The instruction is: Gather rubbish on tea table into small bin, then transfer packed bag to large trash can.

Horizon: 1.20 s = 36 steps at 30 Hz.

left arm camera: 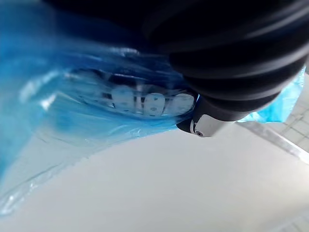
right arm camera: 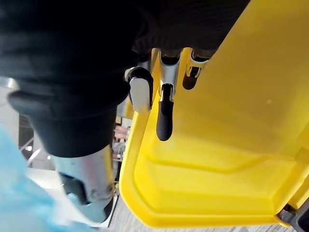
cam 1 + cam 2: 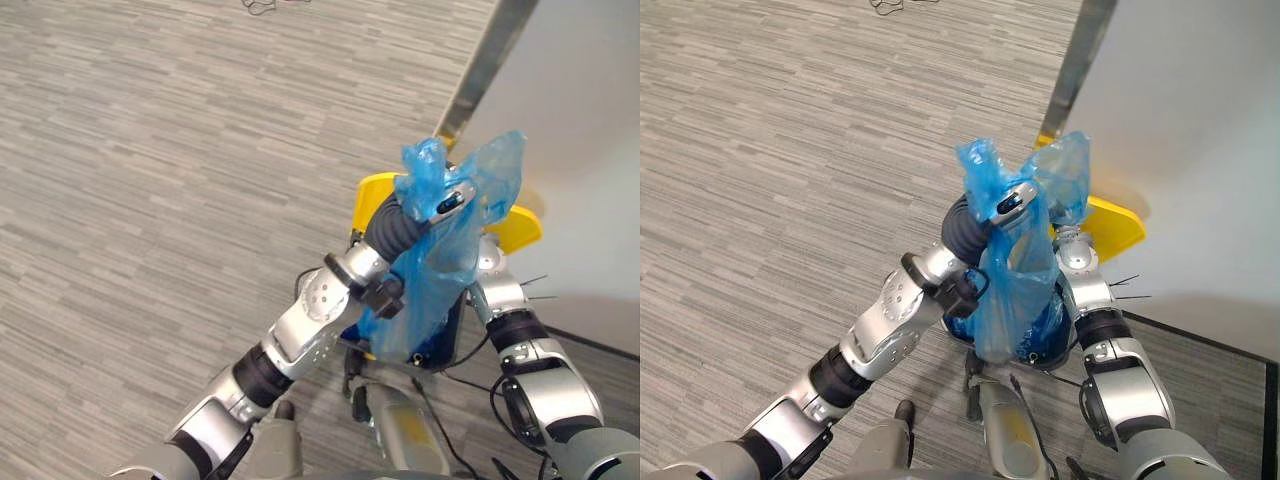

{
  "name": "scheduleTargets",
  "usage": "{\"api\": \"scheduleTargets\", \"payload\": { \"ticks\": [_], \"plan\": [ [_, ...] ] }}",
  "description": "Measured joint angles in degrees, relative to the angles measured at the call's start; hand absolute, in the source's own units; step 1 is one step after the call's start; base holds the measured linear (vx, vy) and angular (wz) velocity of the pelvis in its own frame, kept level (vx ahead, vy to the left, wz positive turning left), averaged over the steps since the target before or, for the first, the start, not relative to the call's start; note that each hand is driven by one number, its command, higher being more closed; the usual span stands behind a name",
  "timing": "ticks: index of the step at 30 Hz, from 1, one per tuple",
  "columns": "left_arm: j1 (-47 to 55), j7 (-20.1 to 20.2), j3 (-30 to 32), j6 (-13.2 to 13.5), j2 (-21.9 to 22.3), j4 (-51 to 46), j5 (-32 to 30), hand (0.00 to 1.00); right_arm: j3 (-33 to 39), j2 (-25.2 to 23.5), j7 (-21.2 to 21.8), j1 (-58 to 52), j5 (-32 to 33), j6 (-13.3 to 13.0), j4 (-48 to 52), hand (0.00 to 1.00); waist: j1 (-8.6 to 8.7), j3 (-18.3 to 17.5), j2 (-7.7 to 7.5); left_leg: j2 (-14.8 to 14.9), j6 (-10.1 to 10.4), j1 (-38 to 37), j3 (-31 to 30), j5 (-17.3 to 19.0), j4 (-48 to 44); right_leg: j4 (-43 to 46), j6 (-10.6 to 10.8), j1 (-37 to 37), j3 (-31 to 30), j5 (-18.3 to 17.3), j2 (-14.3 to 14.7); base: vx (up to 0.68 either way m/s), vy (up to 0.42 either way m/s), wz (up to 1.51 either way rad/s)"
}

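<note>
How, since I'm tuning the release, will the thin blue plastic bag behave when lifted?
Probably floppy: the thin blue plastic bag hangs in limp folds from the left hand, which grips its bunched neck. Likely light: the film hangs slack, not stretched taut. Possibly slippery, since the film looks smooth and glossy.

Away from the left hand (image 3: 449, 203), on its outer side, the grey striped carpet floor (image 3: 150, 150) lies bare and wide. Just beyond that hand stands the raised yellow plastic bin lid (image 3: 520, 226), with the right hand (image 2: 163, 113) flat against it, fingers straight. Behind the lid the plain white wall (image 3: 585, 120) closes that side. Below the left hand, the translucent blue plastic bag (image 3: 430, 285) it grips hangs over the dark can body (image 3: 1052, 335).
</note>
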<state>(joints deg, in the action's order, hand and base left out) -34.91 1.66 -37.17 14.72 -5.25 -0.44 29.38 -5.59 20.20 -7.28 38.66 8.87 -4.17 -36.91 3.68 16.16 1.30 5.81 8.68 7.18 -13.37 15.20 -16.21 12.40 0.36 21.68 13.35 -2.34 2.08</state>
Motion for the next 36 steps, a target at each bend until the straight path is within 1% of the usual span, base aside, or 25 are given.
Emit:
{"api": "scheduleTargets", "payload": {
  "ticks": [1,3,5,7,9,10,12,14,15,16,18,20,22,23,24,26,27,29,30,31,32,36],
  "plan": [
    [-0.17,-0.94,0.29,-0.04,-0.06,3.46,-1.34,1.00,0.02,0.02,0.00,0.00,0.00,0.24,0.00,0.00,0.51,0.01,-0.02,-0.09,0.00,0.10,0.24,0.00,-0.12,-0.16,0.01,0.00,-0.18,0.01,0.06,-0.03,0.002,-0.03],
    [0.15,-1.94,0.45,-0.61,-0.47,8.43,-3.72,1.00,0.08,0.34,-0.03,0.05,-0.01,0.28,0.01,0.00,0.89,0.05,-0.05,-0.16,0.00,0.27,0.80,0.00,-0.38,-0.22,0.07,0.39,-0.70,0.06,0.18,-0.03,-0.002,-0.12],
    [0.16,-2.06,0.67,-1.16,-1.09,12.98,-5.98,1.00,0.10,0.61,-0.08,0.58,-0.07,0.27,0.02,0.00,1.51,0.26,-0.07,-0.23,0.00,1.14,0.98,0.00,-0.83,-0.07,0.29,1.11,-0.82,0.20,0.18,-0.02,-0.011,-0.08],
    [0.19,-2.09,1.38,-1.91,-2.14,17.93,-10.07,1.00,0.14,0.99,-0.18,2.05,-0.52,0.25,0.14,0.00,2.03,2.15,-0.38,-0.41,-0.30,2.02,1.27,0.23,-2.17,0.10,0.44,1.77,-1.04,0.30,0.14,-0.03,-0.008,-0.06],
    [0.24,-2.30,2.50,-2.51,-2.17,20.43,-12.38,1.00,0.12,1.93,-0.22,2.68,-0.58,0.30,0.14,0.00,1.95,3.52,-0.42,-0.50,-0.98,3.20,1.90,0.66,-3.60,0.27,0.51,2.54,-1.20,0.35,0.15,-0.06,0.012,-0.17],
    [0.39,-3.12,4.44,-2.80,-2.37,22.47,-14.72,1.00,0.14,2.48,-0.37,3.14,-1.32,-0.74,1.66,0.00,1.99,5.29,-0.56,-0.48,-1.36,3.90,2.61,1.00,-4.73,0.28,0.57,2.90,-1.35,0.39,0.21,-0.05,0.022,-0.22],
    [0.45,-3.80,6.15,-3.25,-2.54,25.57,-17.65,1.00,0.13,2.54,-0.42,4.08,-2.87,-0.98,2.50,0.00,2.09,6.06,-0.98,-0.70,-1.72,4.71,3.16,1.19,-5.05,0.48,1.15,3.78,-2.26,0.81,0.30,-0.04,0.027,-0.18],
    [0.46,-4.47,6.69,-3.76,-2.99,28.81,-20.15,1.00,0.23,2.83,-0.93,5.04,-3.85,-1.81,2.72,0.00,2.32,7.52,-1.24,-0.85,-2.17,5.28,3.35,1.46,-5.84,0.50,1.32,4.08,-2.61,1.05,0.29,-0.02,0.027,-0.09],
    [0.45,-4.53,6.76,-4.56,-2.97,31.61,-21.44,1.00,0.30,2.86,-1.77,5.03,-4.60,-1.99,4.06,0.00,2.49,8.16,-1.53,-0.87,-2.40,5.77,3.55,1.59,-6.11,0.65,1.48,4.65,-2.83,1.17,0.22,-0.02,0.022,-0.06],
    [0.44,-4.64,6.78,-5.27,-2.93,33.91,-22.65,1.00,0.39,2.86,-2.66,5.06,-4.99,-2.23,5.12,0.00,2.73,8.36,-1.84,-0.96,-2.49,6.73,3.63,1.64,-6.26,0.73,1.57,5.55,-3.00,1.22,0.09,-0.01,0.021,-0.07],
    [0.17,-5.37,7.12,-5.61,-2.86,37.82,-24.94,1.00,0.51,2.81,-3.08,6.21,-5.01,-2.70,5.74,0.00,3.33,9.11,-2.52,-1.29,-2.97,7.33,4.08,1.91,-6.50,1.65,1.83,6.63,-3.51,1.39,-0.23,0.02,0.020,-0.08],
    [-0.41,-5.61,7.75,-5.74,-2.55,41.18,-27.02,1.00,0.33,2.73,-3.69,6.24,-5.07,-3.34,5.88,0.00,3.48,9.26,-2.61,-1.42,-3.47,7.46,4.37,2.22,-6.73,1.97,1.75,6.91,-3.82,1.39,-0.26,0.03,0.031,-0.11],
    [-2.98,-6.09,9.32,-5.95,-1.98,46.70,-29.43,1.00,0.18,2.73,-4.33,6.14,-5.14,-3.99,6.89,0.00,3.91,9.51,-2.68,-2.01,-3.87,7.67,4.88,2.44,-6.72,3.21,0.85,7.94,-4.35,1.63,-0.97,0.05,0.070,-0.11],
    [-3.82,-6.36,9.90,-6.06,-1.90,47.84,-30.15,1.00,0.17,2.73,-4.43,6.19,-5.15,-4.23,7.03,0.00,4.02,9.74,-2.78,-2.16,-3.98,7.71,5.02,2.51,-6.76,3.42,0.84,8.09,-4.45,1.63,-1.12,0.03,0.077,-0.07],
    [-5.51,-6.97,10.49,-6.30,-1.84,50.10,-31.20,0.00,0.17,2.73,-4.99,6.21,-5.13,-4.31,7.55,0.00,4.10,9.86,-2.89,-2.43,-4.20,8.15,5.18,2.63,-6.94,3.52,0.79,8.55,-4.87,1.66,-1.23,0.01,0.063,-0.08],
    [-7.38,-7.12,10.95,-7.02,-1.99,52.52,-34.12,0.00,0.18,2.73,-5.16,6.21,-5.11,-4.36,8.35,0.00,4.15,10.22,-3.14,-2.72,-4.59,8.26,5.50,2.87,-7.15,3.56,0.72,8.78,-5.37,1.71,-1.34,0.01,0.055,-0.08],
    [-7.89,-7.11,10.97,-7.44,-2.13,53.61,-36.31,0.00,0.04,2.72,-5.13,6.21,-5.10,-4.35,8.52,0.00,4.71,10.22,-3.13,-2.80,-4.83,8.36,5.52,3.02,-7.31,3.57,0.72,8.81,-5.41,1.71,-1.40,0.02,0.044,-0.02],
    [-8.46,-7.07,11.04,-8.14,-2.13,54.72,-40.20,0.00,0.01,2.72,-5.13,6.11,-5.11,-4.43,8.87,0.00,4.99,10.22,-3.13,-2.88,-4.98,8.47,5.48,3.11,-7.28,3.61,0.71,8.94,-5.42,1.70,-1.50,0.03,0.038,-0.01],
    [-9.13,-7.02,11.07,-8.82,-1.97,55.34,-43.23,0.00,0.03,2.71,-5.24,5.89,-5.12,-4.64,9.35,0.00,5.13,10.22,-3.13,-3.00,-4.99,8.63,5.48,3.11,-7.10,3.83,0.71,9.29,-5.46,1.70,-1.68,0.00,0.000,0.00],
    [-9.39,-7.04,11.17,-9.24,-1.91,55.35,-44.50,0.00,0.06,2.74,-5.27,5.84,-5.12,-4.81,9.56,0.00,5.19,10.22,-3.13,-3.10,-4.98,8.70,5.49,3.11,-6.93,4.20,0.62,9.63,-5.50,1.61,-1.83,0.03,0.020,0.03],
    [-9.95,-7.18,11.56,-9.88,-1.61,55.66,-47.49,0.00,0.04,2.74,-5.28,5.58,-5.36,-5.06,10.10,0.00,5.32,10.22,-3.14,-3.39,-4.99,8.70,5.42,3.11,-6.55,4.97,0.14,10.11,-5.58,1.30,-2.21,0.00,0.000,0.00],
    [-11.53,-7.12,12.27,-12.13,-1.50,56.92,-55.65,0.00,0.06,2.77,-5.28,4.30,-8.34,-4.92,11.45,0.00,5.40,10.22,-3.14,-3.43,-4.83,8.18,4.02,2.93,-5.37,5.70,0.07,10.28,-7.44,1.22,-2.03,0.01,-0.013,0.11]
  ]
}}
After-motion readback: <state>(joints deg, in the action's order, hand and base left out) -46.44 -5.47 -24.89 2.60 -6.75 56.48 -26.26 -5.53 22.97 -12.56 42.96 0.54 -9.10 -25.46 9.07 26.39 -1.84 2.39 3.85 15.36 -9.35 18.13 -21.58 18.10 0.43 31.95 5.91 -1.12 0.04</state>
